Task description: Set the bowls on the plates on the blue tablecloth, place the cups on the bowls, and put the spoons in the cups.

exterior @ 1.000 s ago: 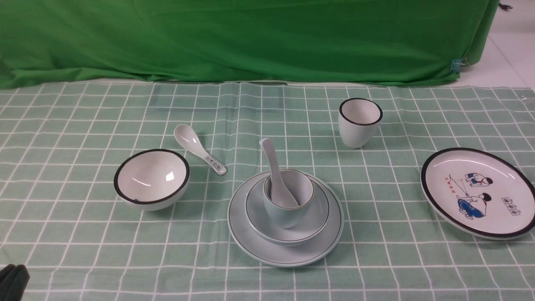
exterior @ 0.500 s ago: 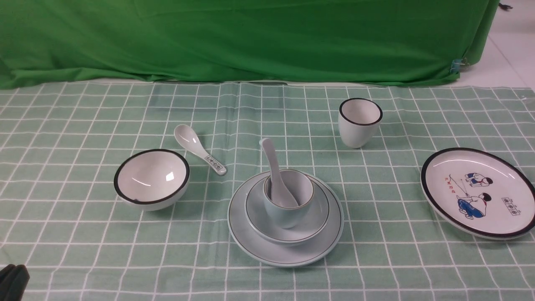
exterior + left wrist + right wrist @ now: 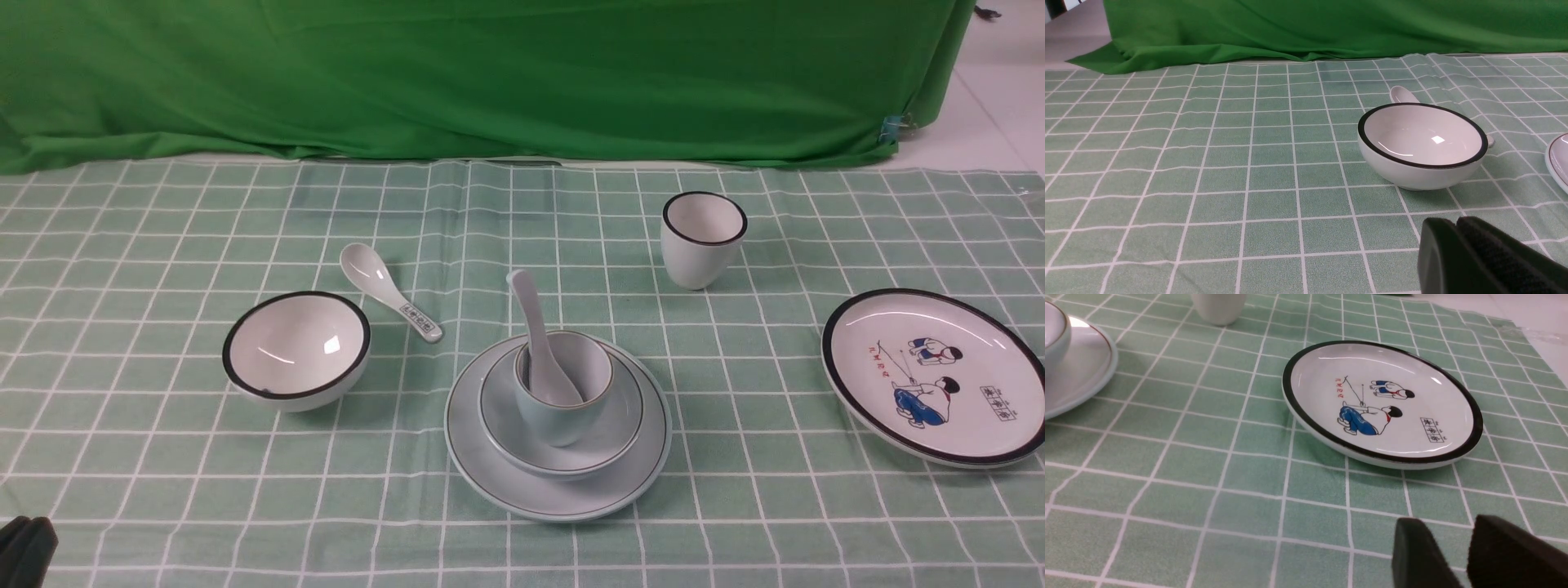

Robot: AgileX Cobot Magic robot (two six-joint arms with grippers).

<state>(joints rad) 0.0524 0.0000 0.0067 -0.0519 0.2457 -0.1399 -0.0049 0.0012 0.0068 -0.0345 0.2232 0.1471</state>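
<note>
On the blue tablecloth, the pale blue plate carries the pale blue bowl. The pale blue cup stands in that bowl with the plain spoon in it. The white black-rimmed bowl sits at the left, and the patterned spoon lies just behind it. The white cup stands at the back right. The cartoon plate lies at the far right. My left gripper is shut and empty, in front of the white bowl. My right gripper is slightly open and empty, in front of the cartoon plate.
The green backdrop cloth hangs along the far edge of the table. Only the tip of my left gripper shows in the front view, at the near left corner. The pale blue plate's edge shows in both wrist views.
</note>
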